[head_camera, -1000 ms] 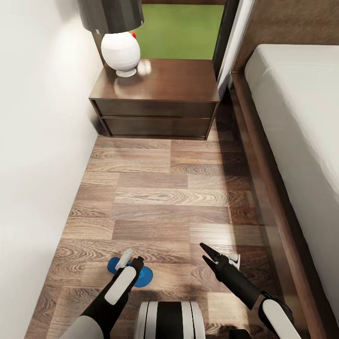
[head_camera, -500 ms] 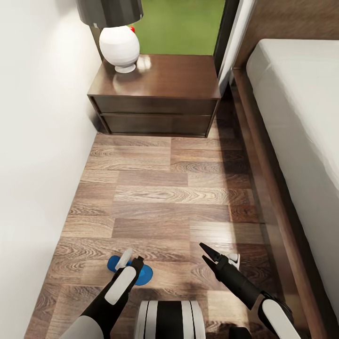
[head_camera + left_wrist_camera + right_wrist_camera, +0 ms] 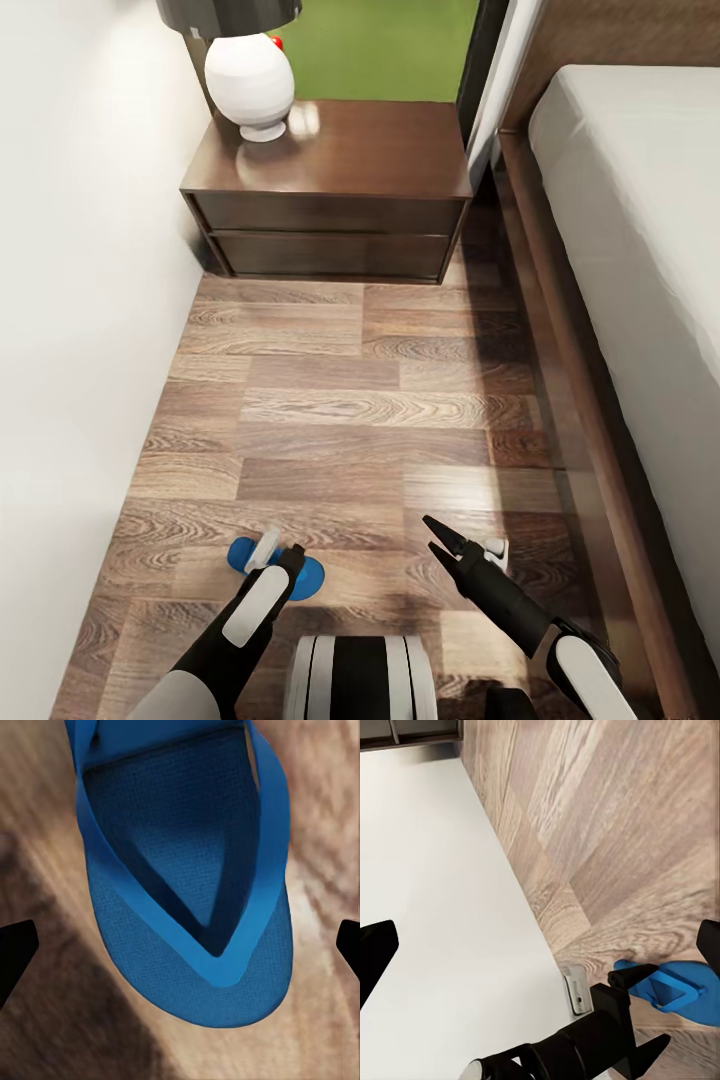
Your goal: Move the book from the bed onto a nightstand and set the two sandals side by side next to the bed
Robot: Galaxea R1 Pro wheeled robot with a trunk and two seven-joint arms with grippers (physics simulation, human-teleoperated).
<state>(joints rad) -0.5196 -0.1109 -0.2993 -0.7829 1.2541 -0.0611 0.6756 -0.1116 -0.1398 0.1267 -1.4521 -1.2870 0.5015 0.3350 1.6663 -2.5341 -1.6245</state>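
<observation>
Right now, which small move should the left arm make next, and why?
Probably lower the left gripper straight onto the blue sandal. It lies flat on the wood floor between the open fingertips, not yet gripped, and must be placed beside the bed.

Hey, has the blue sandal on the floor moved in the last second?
No. The sandal keeps its spot on the same floor plank under the left gripper; only the camera tilted, sliding the nightstand upward.
</observation>
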